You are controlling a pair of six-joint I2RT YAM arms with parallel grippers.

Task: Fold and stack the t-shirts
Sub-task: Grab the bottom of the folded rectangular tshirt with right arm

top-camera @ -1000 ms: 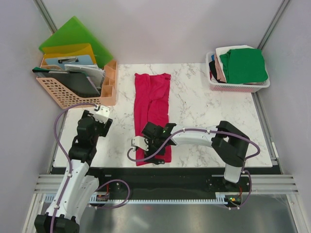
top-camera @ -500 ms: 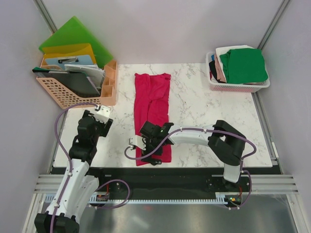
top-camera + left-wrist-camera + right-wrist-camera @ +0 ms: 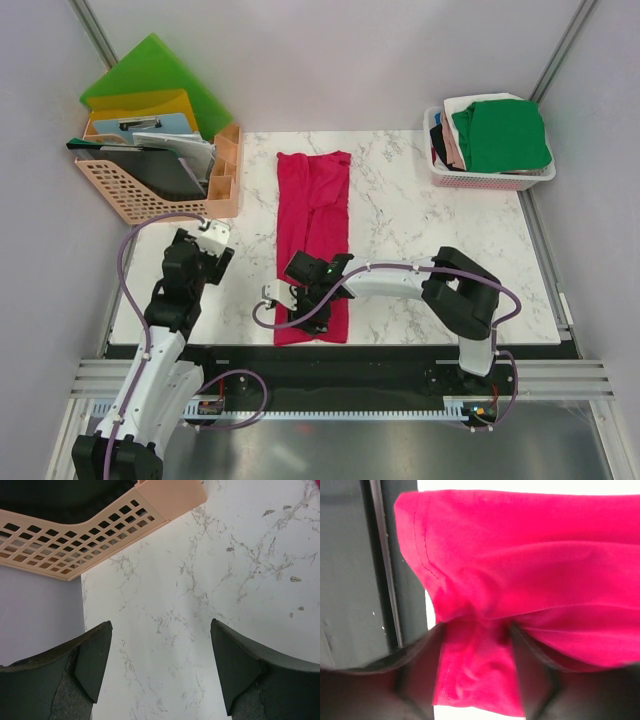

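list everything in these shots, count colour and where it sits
crimson-pink cloth t-shirt: 1, crimson-pink, laid as a long strip down the table's middle, near end at the front edge
stacked cloth t-shirts: several, green on top, white, beige-pink and black beneath, in the basket
pink plastic basket: 1, pink, far right corner
peach plastic lattice rack: 1, peach, far left
plastic folders: 2, green and yellow, standing in the rack with other files
white marble table: 1, white with grey veins
left gripper: 1, dark, open over bare table beside the rack
right gripper: 1, dark, near end of the crimson shirt bunched between its fingers
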